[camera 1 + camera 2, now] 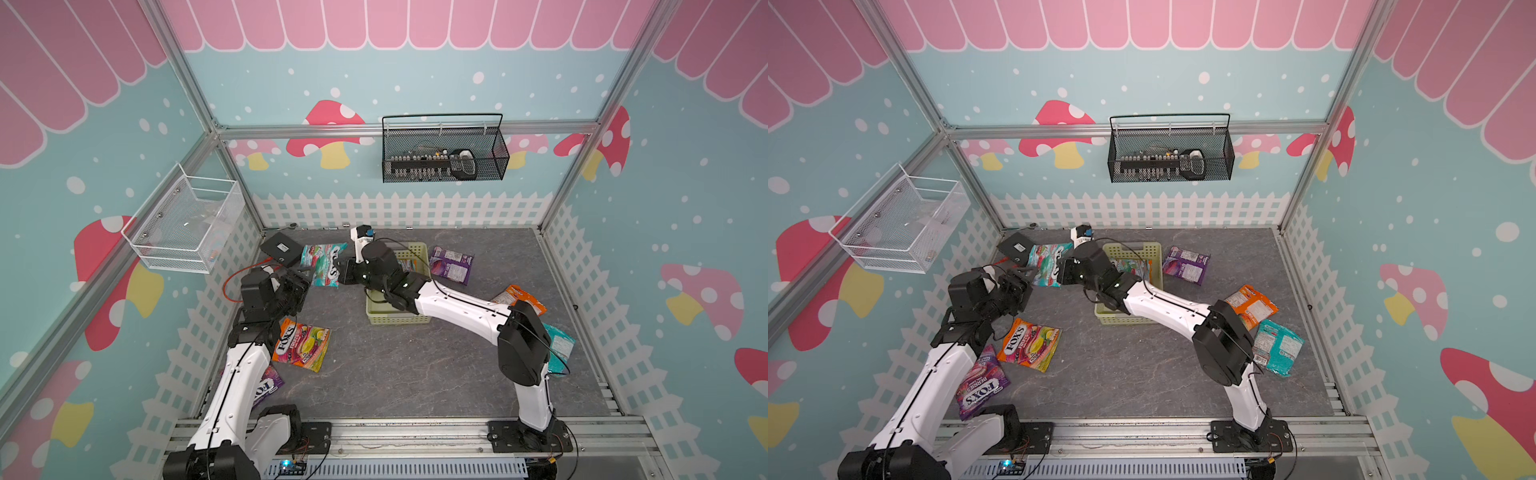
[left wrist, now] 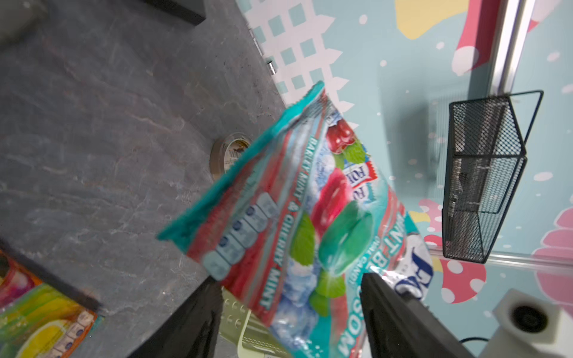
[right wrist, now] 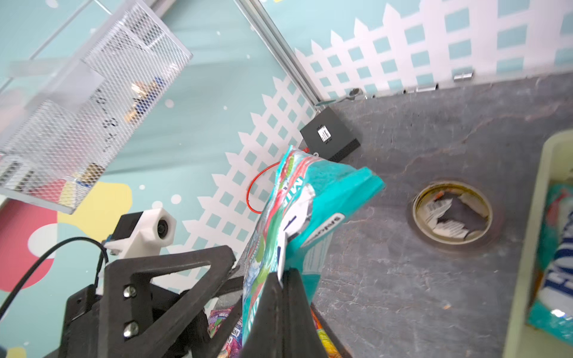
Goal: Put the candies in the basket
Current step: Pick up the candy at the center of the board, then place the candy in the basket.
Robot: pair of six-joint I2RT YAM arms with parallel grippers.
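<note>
A teal mint candy bag hangs above the table just left of the basket, between both arms. My right gripper is shut on its edge. The jaws of my left gripper stand wide open on either side of the same bag. One teal bag lies inside the pale yellow-green basket. On the table lie an orange-yellow FOX'S bag, a purple FOX'S bag, a purple bag, an orange bag and a teal bag.
A tape roll lies flat on the table beside the basket's far left corner. A black box sits in the back left corner. A black wire basket hangs on the back wall and a white mesh basket on the left wall.
</note>
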